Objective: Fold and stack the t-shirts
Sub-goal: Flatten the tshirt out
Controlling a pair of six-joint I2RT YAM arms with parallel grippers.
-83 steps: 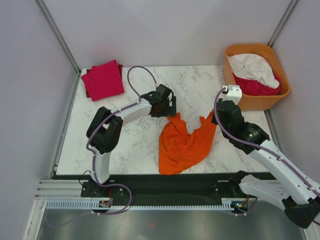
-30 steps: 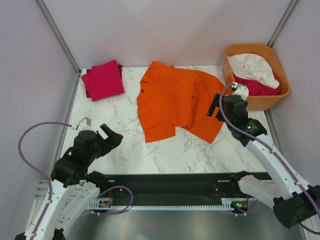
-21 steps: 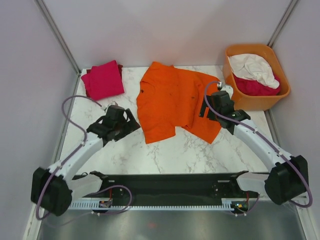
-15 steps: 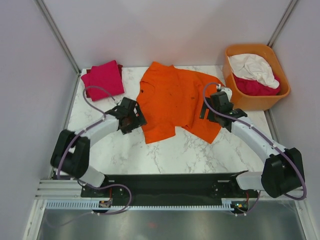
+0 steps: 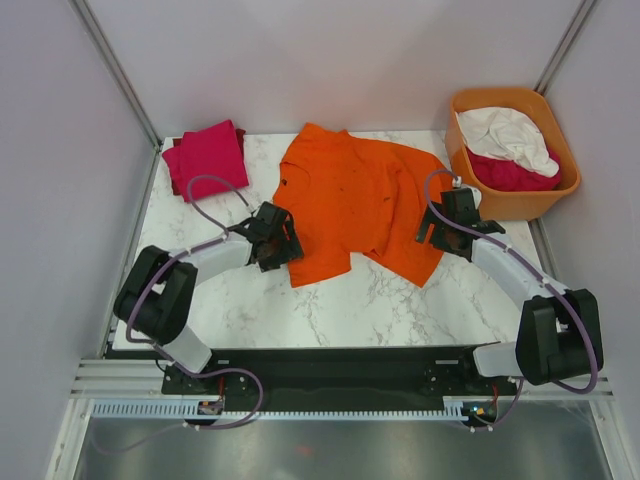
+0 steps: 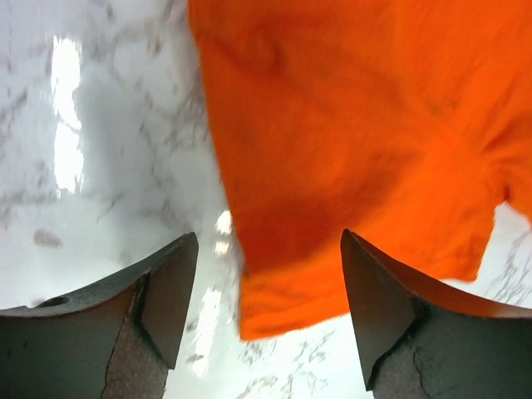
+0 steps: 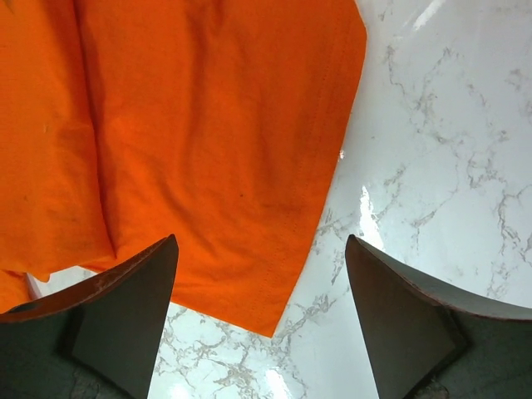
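The orange shirt [image 5: 355, 205] lies spread open on the table [image 5: 390, 300], from the middle toward 12 o'clock, with some wrinkles and a flap of its hem reaching toward 6 o'clock. The left gripper [image 6: 266, 307] sits at the shirt's 8 o'clock edge, jaws apart, with the cloth's lower left corner showing between its fingers [image 6: 166, 287]; whether they touch the cloth cannot be told. The right gripper [image 7: 262, 312] is at the shirt's 4 o'clock side, jaws also wide apart, with the shirt's lower right corner in the gap between them. A folded pink shirt [image 5: 208, 158] rests at the table's 10 o'clock corner, well apart from the orange one. At 2 o'clock stands an orange tub [image 5: 520, 207] holding a crumpled white shirt [image 5: 510, 135] on top of a crimson shirt [image 5: 512, 173].
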